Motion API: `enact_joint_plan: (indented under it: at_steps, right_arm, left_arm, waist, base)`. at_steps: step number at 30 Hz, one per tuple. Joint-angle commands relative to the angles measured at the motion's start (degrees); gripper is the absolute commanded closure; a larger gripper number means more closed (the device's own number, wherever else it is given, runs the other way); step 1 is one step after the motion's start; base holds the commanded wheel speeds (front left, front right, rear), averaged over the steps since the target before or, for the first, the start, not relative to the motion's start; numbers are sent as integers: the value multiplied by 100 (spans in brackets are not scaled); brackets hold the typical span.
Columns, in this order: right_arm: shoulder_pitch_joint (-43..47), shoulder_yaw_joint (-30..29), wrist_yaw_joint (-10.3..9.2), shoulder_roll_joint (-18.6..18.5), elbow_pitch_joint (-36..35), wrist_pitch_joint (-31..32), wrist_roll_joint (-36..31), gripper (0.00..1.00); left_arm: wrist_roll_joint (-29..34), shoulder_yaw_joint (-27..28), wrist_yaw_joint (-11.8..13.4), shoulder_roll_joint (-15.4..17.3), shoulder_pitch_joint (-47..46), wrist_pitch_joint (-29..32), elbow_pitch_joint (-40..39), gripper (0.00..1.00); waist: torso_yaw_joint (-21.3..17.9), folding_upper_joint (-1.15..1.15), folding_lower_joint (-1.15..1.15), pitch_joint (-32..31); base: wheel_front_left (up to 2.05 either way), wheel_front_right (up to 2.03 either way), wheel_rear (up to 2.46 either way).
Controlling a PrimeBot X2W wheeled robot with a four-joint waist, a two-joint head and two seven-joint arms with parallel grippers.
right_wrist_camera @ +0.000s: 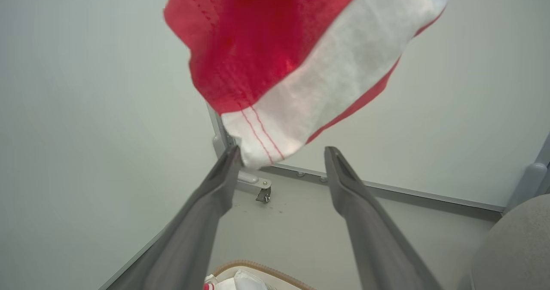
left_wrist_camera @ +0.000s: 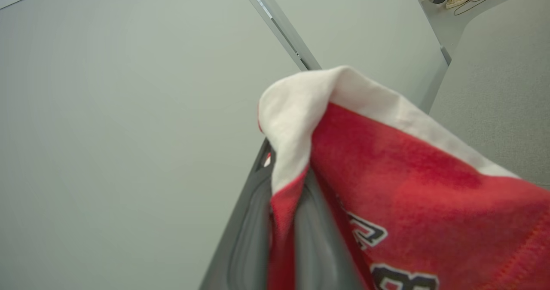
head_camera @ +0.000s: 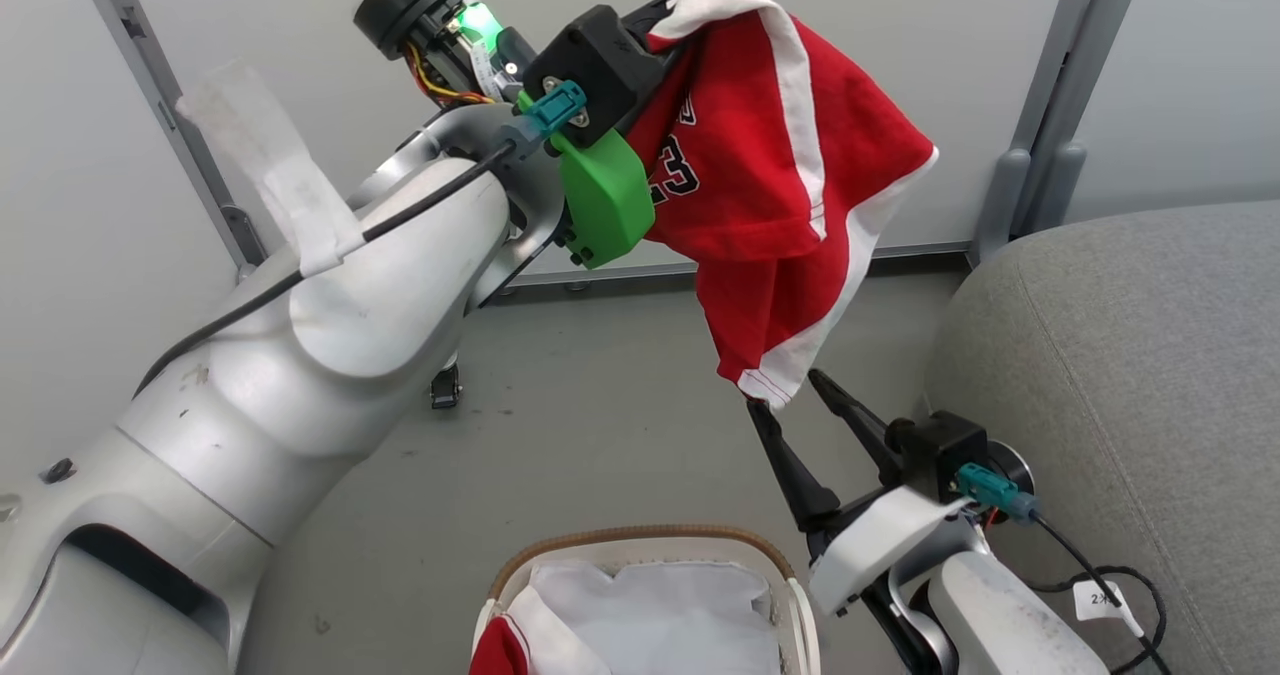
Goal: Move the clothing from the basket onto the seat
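**Q:** Where is the red garment and which way does it run?

**A:** The red garment (head_camera: 770, 185) hangs in the air, above the grey floor (head_camera: 600, 405) and beyond the basket (head_camera: 640, 537). Its long axis is roughly vertical. A bunched white trim is at the top, and a white-edged hem corner points down. A dark number print faces the head camera.

**Q:** What does each view add?

**A:** The head view shows the whole drape. It also shows a second red piece (head_camera: 500, 650) lying on the white liner (head_camera: 660, 605) in the basket, and the grey seat (head_camera: 1130, 355) on the right, well apart from the cloth. The left wrist view shows the fabric pinched between two dark fingers (left_wrist_camera: 249, 238). The right wrist view shows red stitch lines on the hem.

**Q:** And the grippers?

**A:** The left gripper (left_wrist_camera: 279, 187) is clamped on the garment's top edge, so the cloth falls away below it. The right gripper (head_camera: 785, 395) sits under the hem with its fingers spread wide and holds nothing. The hem corner hangs just above the gap, by one fingertip (right_wrist_camera: 232, 157). I cannot tell whether it touches.
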Motion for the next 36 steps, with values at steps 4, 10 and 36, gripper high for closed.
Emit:
enact_joint_plan:
  at_steps: [4,10,36]
  right_arm:
    - [-226,-155,-6,-31,7,-12,46,0]
    - [-340,-527,-6,-27,-68,-12,-17,0]
    - [-1100,-474,-6,-25,68,-12,94,100]
  left_arm:
    - [-93,-76,-11,-45,-142,-53,-22,100]
    - [-190,-130,-11,-84,-134,-94,-82,100]
    - [-697,-271,45,-27,242,-73,-274,100]
  waist:
    - [71,0,0,-24]
    - [108,0,0,-72]
    - [294,0,0,-115]
  base:
    - [0,0,0]
    - [0,0,0]
    - [0,0,0]
